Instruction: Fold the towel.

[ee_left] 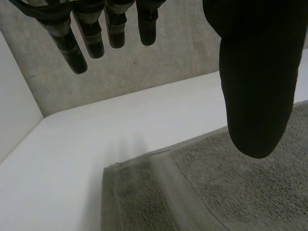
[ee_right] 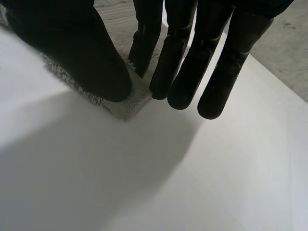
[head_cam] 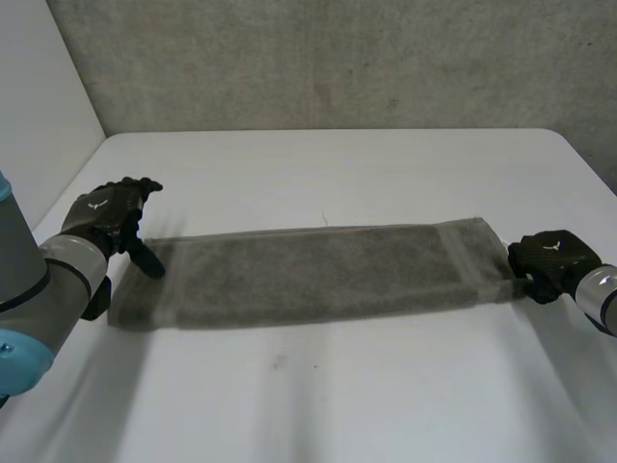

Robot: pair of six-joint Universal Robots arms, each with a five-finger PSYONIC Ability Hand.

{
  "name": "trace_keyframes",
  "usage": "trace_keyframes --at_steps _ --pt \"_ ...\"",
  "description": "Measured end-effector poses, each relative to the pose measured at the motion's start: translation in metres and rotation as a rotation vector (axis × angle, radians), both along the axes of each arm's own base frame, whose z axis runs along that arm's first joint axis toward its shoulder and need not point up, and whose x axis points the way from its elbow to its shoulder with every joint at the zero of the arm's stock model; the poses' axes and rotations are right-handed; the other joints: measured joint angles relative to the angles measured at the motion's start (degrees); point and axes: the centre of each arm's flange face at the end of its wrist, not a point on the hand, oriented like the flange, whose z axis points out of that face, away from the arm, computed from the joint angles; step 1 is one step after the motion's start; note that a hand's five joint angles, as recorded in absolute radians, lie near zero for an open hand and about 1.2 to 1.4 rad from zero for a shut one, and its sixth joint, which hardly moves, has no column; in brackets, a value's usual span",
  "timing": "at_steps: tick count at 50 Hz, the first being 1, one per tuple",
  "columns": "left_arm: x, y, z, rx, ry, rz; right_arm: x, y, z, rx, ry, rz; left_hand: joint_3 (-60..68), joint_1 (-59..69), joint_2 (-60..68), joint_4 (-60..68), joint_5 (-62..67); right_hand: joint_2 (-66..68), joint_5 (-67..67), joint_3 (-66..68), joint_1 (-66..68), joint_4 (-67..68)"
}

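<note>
Robot hands flank a grey towel stretched in a long strip across the white surface, the fold not yet begun.

The risk lies in an uneven start. The right hand has only the very tip of the towel's near right corner, pinched, it appears, between thumb and nearest finger, so the cloth could slip free on the lift. The left hand grips nothing, so a pull from the right alone could drag the strip or fold it crooked. The left hand hangs above the towel's left end, fingers straight and spread wide of the thumb. The right sits low at the surface, its other fingers extended past the corner.
</note>
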Motion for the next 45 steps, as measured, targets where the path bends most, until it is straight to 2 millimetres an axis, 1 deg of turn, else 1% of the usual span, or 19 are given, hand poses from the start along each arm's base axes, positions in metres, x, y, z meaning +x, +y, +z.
trace_keyframes --at_steps 5,9,10,14,18,23,26,30,32,34,36,37,38,39,40,41,42,44,45 --pt "0.0 0.002 0.006 -0.016 0.01 0.0 -0.012 -0.006 0.003 -0.018 0.008 -0.036 0.0 0.0 0.0 0.0 0.0 0.0 0.0 0.0 0.0 0.0" --pt "0.0 0.003 0.013 -0.038 0.019 -0.001 -0.029 -0.011 0.006 -0.028 0.024 -0.076 0.0 0.0 0.0 0.0 0.0 0.0 0.3 0.0 0.0 0.0" --pt "0.0 0.003 0.017 -0.049 0.024 -0.002 -0.039 -0.013 0.008 -0.031 0.037 -0.095 0.0 0.0 0.0 0.0 0.0 0.0 0.3 0.0 0.0 0.0" --pt "-0.001 0.003 0.022 -0.063 0.031 -0.005 -0.053 -0.015 0.01 -0.035 0.066 -0.122 0.0 0.0 0.0 0.0 0.0 0.0 0.4 0.0 0.0 0.0" --pt "-0.007 0.004 0.025 -0.073 0.039 -0.034 -0.078 -0.02 0.015 -0.047 0.115 -0.166 0.1 0.0 0.1 0.0 0.0 0.0 0.4 0.0 0.0 0.0" --pt "-0.019 0.007 0.026 -0.071 0.051 -0.106 -0.112 -0.029 0.021 -0.069 0.164 -0.234 0.2 0.0 0.2 0.0 0.0 0.0 0.5 0.1 0.0 0.0" --pt "-0.033 0.014 0.024 -0.061 0.059 -0.182 -0.135 -0.034 0.026 -0.088 0.204 -0.281 0.2 0.0 0.3 0.0 0.0 0.0 0.5 0.1 0.0 0.1" --pt "-0.053 0.024 0.021 -0.051 0.067 -0.273 -0.153 -0.038 0.034 -0.114 0.242 -0.318 0.4 0.0 0.4 0.0 0.0 0.0 0.6 0.1 0.0 0.2" --pt "-0.063 0.03 0.021 -0.048 0.069 -0.313 -0.156 -0.039 0.038 -0.126 0.251 -0.328 0.4 0.0 0.4 0.0 0.0 0.0 0.6 0.1 0.0 0.2" --pt "-0.068 0.033 0.02 -0.047 0.07 -0.334 -0.157 -0.039 0.043 -0.139 0.255 -0.332 0.4 0.0 0.4 0.0 0.0 0.0 0.7 0.1 0.0 0.2" --pt "-0.076 0.039 0.02 -0.047 0.071 -0.369 -0.148 -0.04 0.054 -0.168 0.251 -0.324 0.4 0.0 0.4 0.0 0.0 0.0 0.7 0.1 0.0 0.2" --pt "-0.076 0.039 0.02 -0.047 0.071 -0.369 -0.148 -0.04 0.054 -0.168 0.251 -0.324 0.4 0.0 0.4 0.0 0.0 0.0 0.7 0.1 0.0 0.2" --pt "-0.079 0.042 0.02 -0.047 0.071 -0.38 -0.141 -0.04 0.058 -0.181 0.243 -0.312 0.4 0.0 0.4 0.0 0.0 0.0 0.7 0.1 0.0 0.2" --pt "-0.083 0.047 0.02 -0.045 0.069 -0.399 -0.124 -0.04 0.068 -0.209 0.223 -0.284 0.4 0.0 0.4 0.0 0.0 0.1 0.8 0.2 0.3 0.3" --pt "-0.083 0.047 0.02 -0.045 0.069 -0.399 -0.124 -0.04 0.068 -0.209 0.223 -0.284 0.4 0.0 0.4 0.0 0.0 0.1 0.8 0.2 0.3 0.3" --pt "-0.085 0.049 0.02 -0.044 0.069 -0.407 -0.116 -0.039 0.072 -0.22 0.212 -0.269 0.4 0.0 0.4 0.0 0.0 0.1 0.8 0.3 0.3 0.3" --pt "-0.089 0.054 0.02 -0.038 0.067 -0.426 -0.096 -0.038 0.081 -0.246 0.186 -0.232 0.4 0.0 0.4 0.0 0.0 0.1 0.8 0.3 0.3 0.3" --pt "-0.091 0.059 0.019 -0.031 0.065 -0.439 -0.074 -0.035 0.088 -0.267 0.156 -0.188 0.4 0.0 0.4 0.0 0.0 0.1 0.9 0.3 0.3 0.3" --pt "-0.094 0.064 0.019 -0.022 0.064 -0.454 -0.044 -0.029 0.096 -0.288 0.117 -0.122 0.4 0.0 0.4 0.0 0.0 0.1 0.9 0.3 0.3 0.3"
